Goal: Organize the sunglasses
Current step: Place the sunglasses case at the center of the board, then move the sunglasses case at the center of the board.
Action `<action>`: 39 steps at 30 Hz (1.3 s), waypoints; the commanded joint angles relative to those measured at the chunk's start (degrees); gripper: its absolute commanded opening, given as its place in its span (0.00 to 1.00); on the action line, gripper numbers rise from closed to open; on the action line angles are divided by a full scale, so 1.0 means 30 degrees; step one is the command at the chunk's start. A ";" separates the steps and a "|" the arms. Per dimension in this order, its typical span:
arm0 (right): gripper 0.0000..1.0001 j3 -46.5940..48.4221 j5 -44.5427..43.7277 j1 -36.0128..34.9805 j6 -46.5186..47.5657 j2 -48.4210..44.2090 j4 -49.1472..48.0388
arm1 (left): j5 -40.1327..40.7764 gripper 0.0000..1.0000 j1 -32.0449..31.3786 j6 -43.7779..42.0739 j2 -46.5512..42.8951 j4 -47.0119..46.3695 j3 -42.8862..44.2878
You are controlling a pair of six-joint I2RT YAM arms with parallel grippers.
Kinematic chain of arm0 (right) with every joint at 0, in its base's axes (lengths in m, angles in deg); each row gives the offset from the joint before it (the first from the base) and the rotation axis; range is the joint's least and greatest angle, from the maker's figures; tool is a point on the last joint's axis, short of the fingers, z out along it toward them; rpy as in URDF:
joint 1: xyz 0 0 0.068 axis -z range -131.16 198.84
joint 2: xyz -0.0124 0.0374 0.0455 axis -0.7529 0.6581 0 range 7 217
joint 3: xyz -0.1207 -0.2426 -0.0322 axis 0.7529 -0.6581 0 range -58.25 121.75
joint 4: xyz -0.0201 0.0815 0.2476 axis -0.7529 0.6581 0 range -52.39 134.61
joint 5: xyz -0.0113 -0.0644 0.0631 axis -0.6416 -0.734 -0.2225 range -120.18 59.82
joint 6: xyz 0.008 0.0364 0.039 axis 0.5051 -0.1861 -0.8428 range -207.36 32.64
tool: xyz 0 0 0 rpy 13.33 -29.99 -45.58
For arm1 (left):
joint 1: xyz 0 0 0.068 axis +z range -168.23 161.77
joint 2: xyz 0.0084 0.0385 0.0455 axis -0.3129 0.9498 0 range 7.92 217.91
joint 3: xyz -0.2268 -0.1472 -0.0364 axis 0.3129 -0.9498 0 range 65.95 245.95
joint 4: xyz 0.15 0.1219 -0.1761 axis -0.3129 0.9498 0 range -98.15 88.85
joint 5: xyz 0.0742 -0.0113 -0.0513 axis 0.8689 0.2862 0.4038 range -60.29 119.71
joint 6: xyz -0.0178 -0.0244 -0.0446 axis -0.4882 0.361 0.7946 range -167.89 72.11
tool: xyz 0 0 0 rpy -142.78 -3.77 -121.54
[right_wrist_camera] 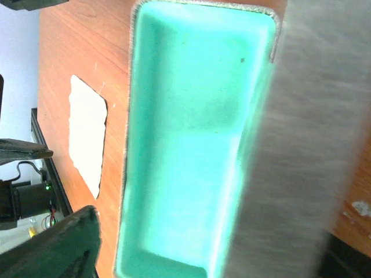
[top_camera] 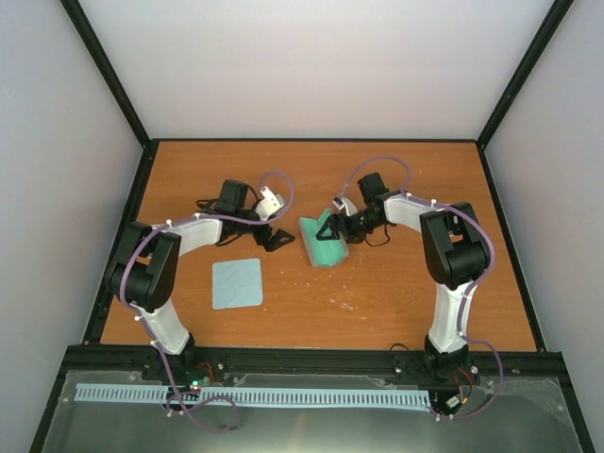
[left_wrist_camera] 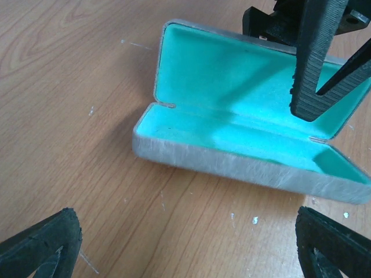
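The grey case lies open at mid-table, and its teal inside is empty in the left wrist view and the right wrist view. My right gripper is open, its fingers set wide to either side of the raised lid. One ribbed finger stands in front of the lid's teal face. My left gripper is open and empty, just left of the case above bare wood. I cannot make out the sunglasses. A thin dark shape under the right arm is unclear.
A light blue square cloth lies flat at front left of the case and also shows in the right wrist view. The wooden table is ringed by a black frame and white walls. Small white specks dot the wood near the case.
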 commanded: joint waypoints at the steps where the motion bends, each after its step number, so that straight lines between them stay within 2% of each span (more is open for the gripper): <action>1: 0.85 0.0158 -0.0336 0.0146 0.0338 -0.0911 0.0020 | -0.0262 0.99 0.0014 -0.0145 0.0661 -0.0427 0.1059; 2: 0.90 0.0171 -0.0325 0.0170 0.0300 -0.1037 0.0016 | -0.0289 1.00 0.0029 -0.0136 0.0882 -0.0422 0.1212; 3: 0.91 0.0195 -0.0383 0.0148 0.0251 -0.1152 0.0020 | -0.0304 0.99 0.0016 -0.0072 0.1100 -0.0432 0.1382; 7: 0.91 0.0118 -0.1269 0.0178 0.0130 -0.2028 0.0243 | -0.0419 0.99 0.0015 0.0073 0.1875 -0.0372 0.2175; 12: 0.90 -0.0216 -0.4133 0.0332 0.0074 -0.4341 0.1181 | -0.0531 1.00 0.0014 0.0276 0.2156 -0.0398 0.2845; 15: 0.84 -0.0759 -0.5693 0.0386 -0.0244 -0.6260 0.1590 | -0.0532 0.98 0.0014 0.0243 0.2142 -0.0527 0.3041; 17: 0.75 -0.1565 -0.6024 0.0359 -0.0751 -0.7561 0.1395 | -0.0489 0.92 0.0014 0.0160 0.2338 -0.0551 0.3430; 20: 0.45 -0.3336 -0.6078 0.0124 -0.1813 -0.9712 0.0723 | -0.0435 0.75 0.0014 0.0174 0.3209 -0.0036 0.4617; 22: 0.36 -0.4545 -0.5893 -0.0364 -0.2293 -1.0764 0.0357 | -0.0375 0.67 0.0014 0.0273 0.3894 0.0425 0.5648; 25: 0.33 -0.6034 -0.6287 -0.1444 -0.3019 -1.1279 -0.0292 | -0.0146 0.63 0.0014 0.0296 0.4863 0.1289 0.7305; 31: 0.29 -0.8140 -0.6555 -0.3095 -0.4787 -1.0318 -0.2838 | -0.0956 0.54 -0.0008 0.0367 0.6304 0.2921 0.9573; 36: 0.28 -0.9341 -0.6664 -0.3398 -0.5625 -1.0399 -0.3741 | -0.1222 0.50 -0.0508 -0.0384 0.7995 0.5065 1.1507; 39: 0.28 -0.9634 -0.6847 -0.3445 -0.5640 -0.9999 -0.3602 | -0.1288 0.48 -0.1040 -0.1041 0.8433 0.6047 1.1732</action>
